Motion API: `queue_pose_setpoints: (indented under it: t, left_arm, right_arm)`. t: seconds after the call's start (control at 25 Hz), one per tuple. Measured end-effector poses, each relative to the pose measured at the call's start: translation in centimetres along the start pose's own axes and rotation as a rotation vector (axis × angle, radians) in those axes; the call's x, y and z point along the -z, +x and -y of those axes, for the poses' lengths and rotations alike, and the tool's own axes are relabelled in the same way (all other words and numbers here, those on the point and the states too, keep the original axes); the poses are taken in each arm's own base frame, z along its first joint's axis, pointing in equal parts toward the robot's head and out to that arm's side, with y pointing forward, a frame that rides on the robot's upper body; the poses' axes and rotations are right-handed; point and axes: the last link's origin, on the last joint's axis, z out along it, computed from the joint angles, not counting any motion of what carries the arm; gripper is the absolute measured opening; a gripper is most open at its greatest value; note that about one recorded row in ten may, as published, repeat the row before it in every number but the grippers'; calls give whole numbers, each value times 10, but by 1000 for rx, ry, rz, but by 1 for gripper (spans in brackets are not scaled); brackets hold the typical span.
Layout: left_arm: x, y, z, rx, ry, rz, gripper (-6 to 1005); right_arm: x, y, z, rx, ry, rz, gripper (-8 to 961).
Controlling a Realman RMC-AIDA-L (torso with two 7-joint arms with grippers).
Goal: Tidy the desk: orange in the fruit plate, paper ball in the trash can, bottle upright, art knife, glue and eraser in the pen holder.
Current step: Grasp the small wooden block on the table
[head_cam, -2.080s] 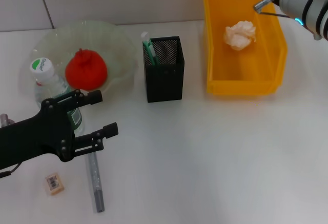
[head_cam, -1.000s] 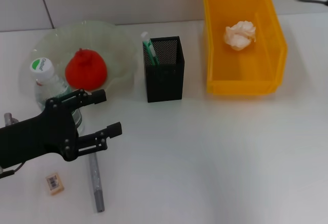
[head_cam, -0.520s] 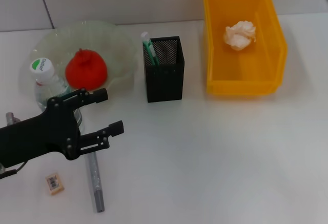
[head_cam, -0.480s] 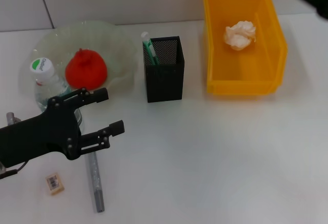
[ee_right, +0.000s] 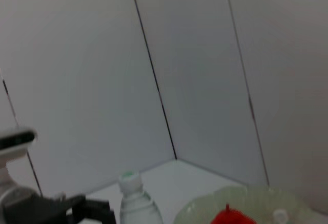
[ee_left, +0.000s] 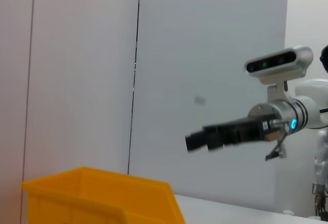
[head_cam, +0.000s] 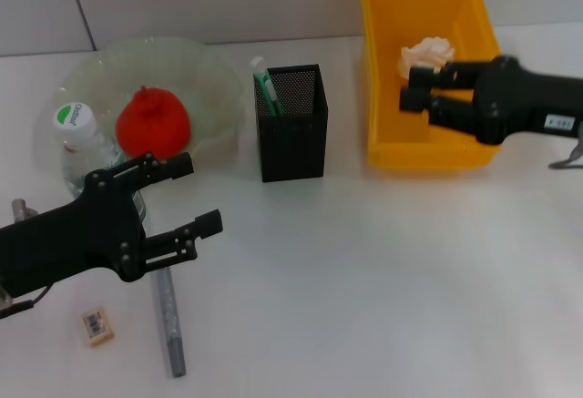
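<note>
We saw the yellow plastic bin (head_cam: 383, 70), a boxy trash can w/ smooth walls, already holding the crumpled paper ball (head_cam: 426, 52); the right gripper (head_cam: 414, 90) hovered over its front part, fingers apart and carrying nothing. The translucent greenish fruit plate (head_cam: 209, 79), round and shallow, held the orange (head_cam: 152, 123), more red than orange, w/ a puckered top. The clear bottle (head_cam: 86, 147) w/ white-green cap stood upright at the plate's near-left edge. The black mesh pen holder (head_cam: 293, 134), square, had a green-white stick in it, prob. the glue (head_cam: 263, 84). What mattered for the next move: the grey art knife (head_cam: 169, 321), slim and metallic, lay just below and under the left gripper (head_cam: 189, 196), long axis running away from the robot toward it, so the left arm was far nearer. That gripper was spread wide, empty. The small tan eraser (head_cam: 97, 324), blocky, lay near the knife, left of it.
</note>
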Motion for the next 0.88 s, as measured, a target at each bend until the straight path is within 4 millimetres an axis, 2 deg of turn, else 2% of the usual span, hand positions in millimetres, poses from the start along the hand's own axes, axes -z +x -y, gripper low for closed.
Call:
queue_pose_setpoints:
  t: [0.28,0.52,0.76,0.88]
  left_arm:
    - [7,1,0,1,30,-15,786]
    - [16,3,0,22,23,-14,786]
    - [36,10,-2,34,43,10,786]
    - [55,14,-6,69,69,75,787]
  right_arm:
    - [-10,13,-5,31,-31,-153,349]
    - [-10,15,-5,32,-30,-177,349]
    - [-11,14,-4,45,-24,-190,349]
    - [-10,14,-3,48,-15,-191,349]
